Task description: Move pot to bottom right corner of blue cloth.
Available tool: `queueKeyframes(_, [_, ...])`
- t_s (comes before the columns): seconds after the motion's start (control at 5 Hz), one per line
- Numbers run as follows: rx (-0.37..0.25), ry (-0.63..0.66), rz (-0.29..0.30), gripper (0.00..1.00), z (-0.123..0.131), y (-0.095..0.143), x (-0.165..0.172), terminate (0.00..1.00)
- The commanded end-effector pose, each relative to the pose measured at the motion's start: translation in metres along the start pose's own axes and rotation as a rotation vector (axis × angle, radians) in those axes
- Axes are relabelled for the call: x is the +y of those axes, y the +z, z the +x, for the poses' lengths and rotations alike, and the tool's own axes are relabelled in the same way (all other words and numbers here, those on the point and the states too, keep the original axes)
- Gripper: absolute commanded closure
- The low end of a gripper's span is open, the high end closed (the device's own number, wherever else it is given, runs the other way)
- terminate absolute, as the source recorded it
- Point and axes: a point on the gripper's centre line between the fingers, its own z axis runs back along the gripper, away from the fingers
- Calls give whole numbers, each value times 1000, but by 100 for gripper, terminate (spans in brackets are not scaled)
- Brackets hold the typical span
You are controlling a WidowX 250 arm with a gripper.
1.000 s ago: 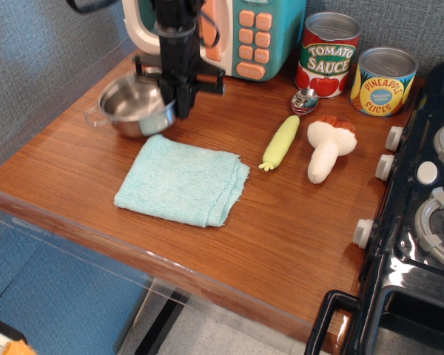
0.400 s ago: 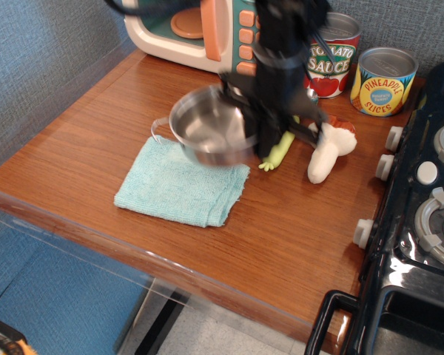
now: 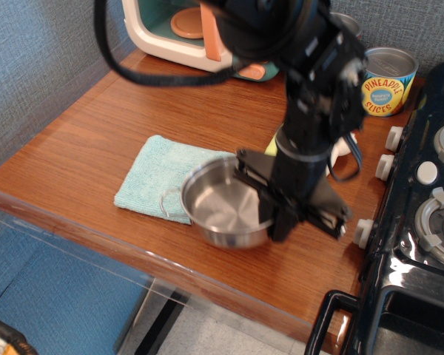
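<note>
The shiny steel pot (image 3: pixel 218 207) hangs over the right, near end of the aqua-blue cloth (image 3: pixel 157 176), covering that corner. One wire loop handle (image 3: pixel 167 203) sticks out to its left. My black gripper (image 3: pixel 270 214) is shut on the pot's right rim, with the arm rising behind it. Whether the pot rests on the cloth or is held just above it I cannot tell.
A toy microwave (image 3: pixel 181 29) stands at the back. A pineapple slices can (image 3: pixel 385 81) stands at the back right; the arm hides most other items there. A black toy stove (image 3: pixel 422 222) fills the right side. The wooden table's front edge (image 3: pixel 133 255) is close to the pot.
The pot was lifted from the back left near the microwave, carried right over the cloth, then brought down and forward to the cloth's near right corner, still in my gripper.
</note>
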Motion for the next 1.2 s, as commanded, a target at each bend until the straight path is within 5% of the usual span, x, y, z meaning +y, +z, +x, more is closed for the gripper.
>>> queueKeyframes(0.0, [-70,-83,-13,100,-17,17,-14,0])
queueKeyframes(0.2, [-75,-104,-13,100,-21,19,-18,0])
queueKeyframes(0.4, [-75,-95,-17,0,-21,18,-17,0])
queueKeyframes(0.8, [-76,-85,-34,0,-20,23,-14,0])
queueKeyframes(1.0, [-107,-76,-79,0,-21,44,-17,0])
